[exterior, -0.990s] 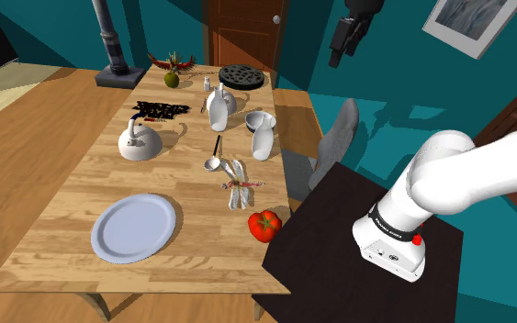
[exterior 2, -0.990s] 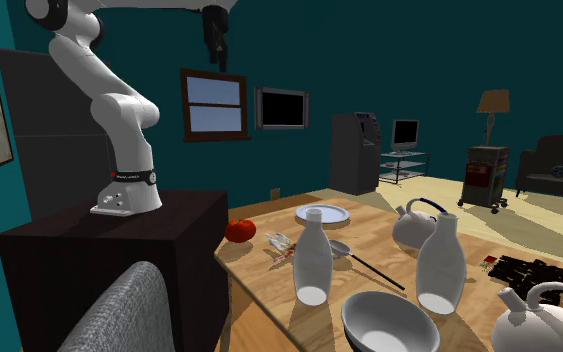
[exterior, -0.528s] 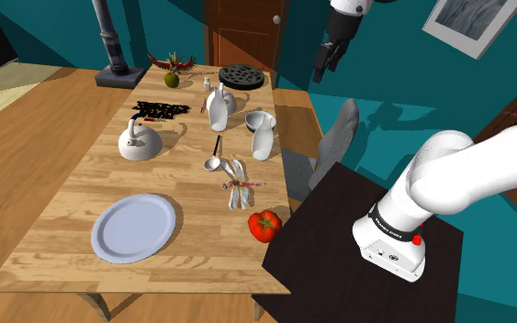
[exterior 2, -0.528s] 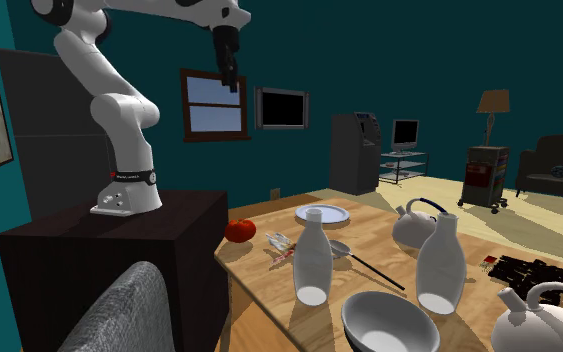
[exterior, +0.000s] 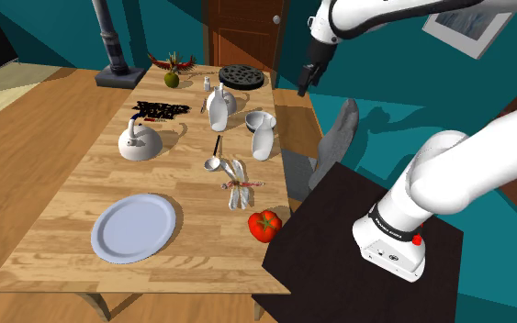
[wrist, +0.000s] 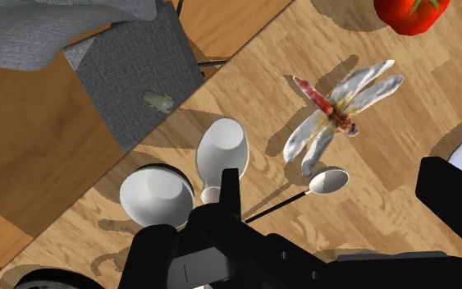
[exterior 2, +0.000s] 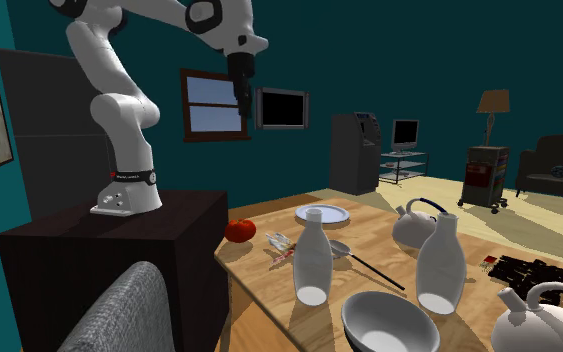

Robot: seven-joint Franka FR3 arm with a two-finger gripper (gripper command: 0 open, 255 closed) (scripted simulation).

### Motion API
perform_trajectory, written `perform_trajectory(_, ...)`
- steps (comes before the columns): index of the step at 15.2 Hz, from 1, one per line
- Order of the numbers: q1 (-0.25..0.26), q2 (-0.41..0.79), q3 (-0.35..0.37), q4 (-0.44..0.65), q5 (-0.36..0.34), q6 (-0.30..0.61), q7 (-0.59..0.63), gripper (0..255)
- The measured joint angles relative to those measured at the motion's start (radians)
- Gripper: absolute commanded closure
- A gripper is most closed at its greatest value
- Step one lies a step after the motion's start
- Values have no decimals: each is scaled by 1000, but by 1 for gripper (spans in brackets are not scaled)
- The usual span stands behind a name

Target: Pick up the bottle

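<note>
Wooden table (exterior: pixel 185 170), white bottle (exterior: pixel 263 142) upright just beside a bowl (exterior: pixel 259 120), jaws spread apart and empty, high above them.

- Rises as a white arm (exterior: pixel 449 174) from its base at the shoulder view's lower right, then arches up and over to that view's left.
- In the second exterior view, climbs with the arm (exterior 2: pixel 119 110) in a tall bend and folds downward at the dark upper joint.
- Points the black end effector (exterior: pixel 304 84) steeply down, high in the air (exterior 2: pixel 243 100).
- Keeps fingers (wrist: pixel 231 189) apart on the end effector (wrist: pixel 336 176), with nothing clasped.
</note>
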Motion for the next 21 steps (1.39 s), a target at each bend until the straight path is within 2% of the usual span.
perform_trajectory(5,9,174,-58,28,33,154,-78,0)
perform_trajectory(9,15,327,-100,63,90,276,-163,0)
perform_trajectory(14,14,531,-118,151,209,387,-283,0)
perform_trajectory(21,-54,817,-73,326,387,481,-459,0)
